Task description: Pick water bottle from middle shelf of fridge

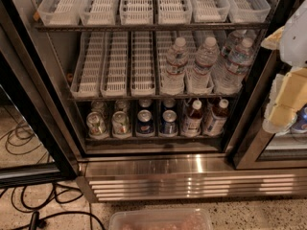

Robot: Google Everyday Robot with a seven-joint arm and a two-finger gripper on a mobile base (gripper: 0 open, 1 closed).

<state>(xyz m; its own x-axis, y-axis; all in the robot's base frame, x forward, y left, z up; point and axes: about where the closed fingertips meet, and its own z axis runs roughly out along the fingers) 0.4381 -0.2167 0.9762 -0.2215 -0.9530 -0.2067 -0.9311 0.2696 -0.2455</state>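
Several water bottles stand at the right end of the middle shelf [120, 98] of the fridge [192, 166]. Each is clear and ribbed with a white cap. The front three are the left bottle [176, 63], the middle one [205, 63] and the right one [238, 63]; another stands behind them. The left lanes of the middle shelf hold only empty white trays. My gripper [282, 104], with cream-coloured parts under a white arm piece, hangs at the right edge of the view. It is in front of the black door frame, to the right of the bottles and apart from them.
The top tier [139, 6] holds empty white trays. The bottom tier holds several cans [121, 123] and two white-capped bottles of dark drink [193, 119]. The black open door edge [33, 123] stands on the left, with cables [29, 210] on the floor. A clear plastic bin [160, 219] sits below the steel base.
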